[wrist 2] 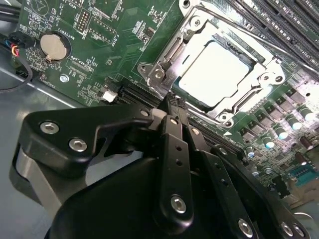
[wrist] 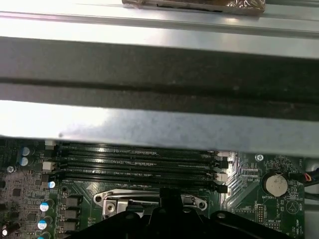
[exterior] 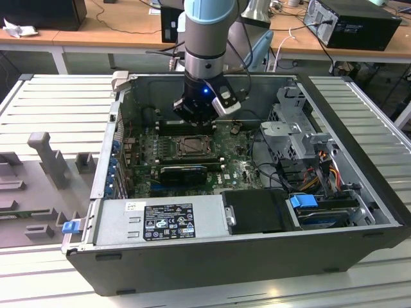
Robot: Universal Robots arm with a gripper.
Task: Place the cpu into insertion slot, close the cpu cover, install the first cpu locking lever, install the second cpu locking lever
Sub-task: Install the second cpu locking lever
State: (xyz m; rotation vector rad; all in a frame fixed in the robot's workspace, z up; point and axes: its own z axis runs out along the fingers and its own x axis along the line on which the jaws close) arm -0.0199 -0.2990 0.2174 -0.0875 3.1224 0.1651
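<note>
Now: gripper (wrist 2: pixel 172 102) fingers pressed together, empty, just beside the cpu cover (wrist 2: pixel 199 35), which lies down over the cpu (wrist 2: pixel 219 72).

Room above the insertion slot (exterior: pixel 191 147) is bounded by the claw (wrist 2: pixel 172 102) and the case wall (wrist: pixel 159 84).

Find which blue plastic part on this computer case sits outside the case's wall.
The blue latch at the case's corner toward the exterior view's left; the other blue clip sits inside, beside the drive bay.
</note>
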